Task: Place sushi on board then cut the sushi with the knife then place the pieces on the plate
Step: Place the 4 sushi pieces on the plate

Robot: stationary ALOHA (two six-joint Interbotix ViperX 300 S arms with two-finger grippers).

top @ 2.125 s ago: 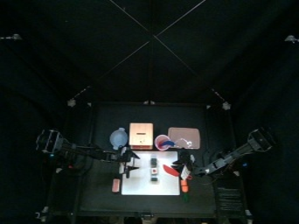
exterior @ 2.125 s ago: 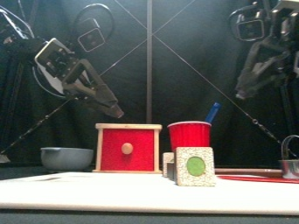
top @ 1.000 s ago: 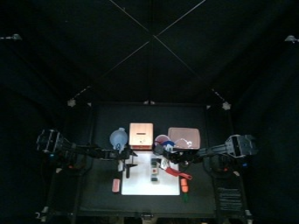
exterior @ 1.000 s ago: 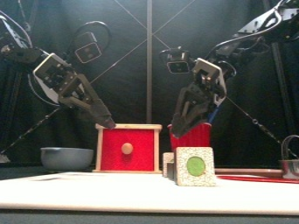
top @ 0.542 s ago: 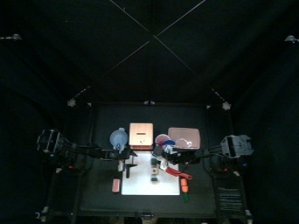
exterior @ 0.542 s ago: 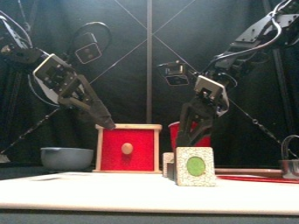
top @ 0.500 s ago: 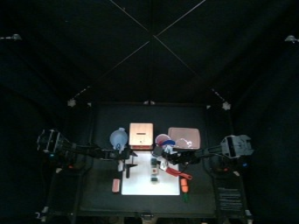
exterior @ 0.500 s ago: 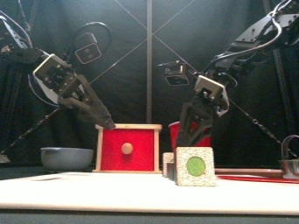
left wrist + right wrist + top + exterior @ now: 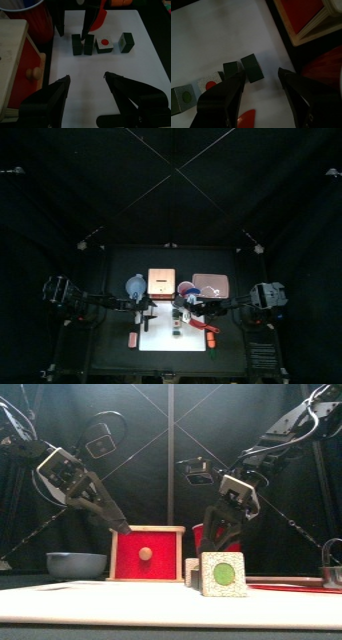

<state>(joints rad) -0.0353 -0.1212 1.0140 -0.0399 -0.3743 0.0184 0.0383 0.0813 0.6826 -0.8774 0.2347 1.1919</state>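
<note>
— On the white cutting board [image 9: 181, 340], what is there?

— A toy sushi roll [image 9: 103, 43], near the board's middle. Its dark green blocks stand in a short row. One end block stands a little apart from the others, and one block shows a white face with a red dot.

— And the knife?

— A red toy knife [image 9: 244, 118] lies flat on the board, just beside the roll. No tool is holding it.

— Where are the two arms?

— Both hang over the board. The right gripper [image 9: 261, 75] is low, near the roll, on the side toward the red cup [image 9: 37, 20]. Its jaws are spread and grasp nothing. Whether they touch the board I cannot tell.

— The left one?

— The left gripper [image 9: 87, 77] hovers above the board's bare part, on the left side of the roll. Its jaws are also spread wide and empty.

— What stands behind the board?

— A pale wooden box [image 9: 144, 554] with a red drawer front and a round knob stands just past the board's back edge. A blue-grey bowl [image 9: 76, 564] sits off the board's back left corner. The flat pink tray [image 9: 211, 283] lies beyond the back right corner, with no sushi on it.
</note>
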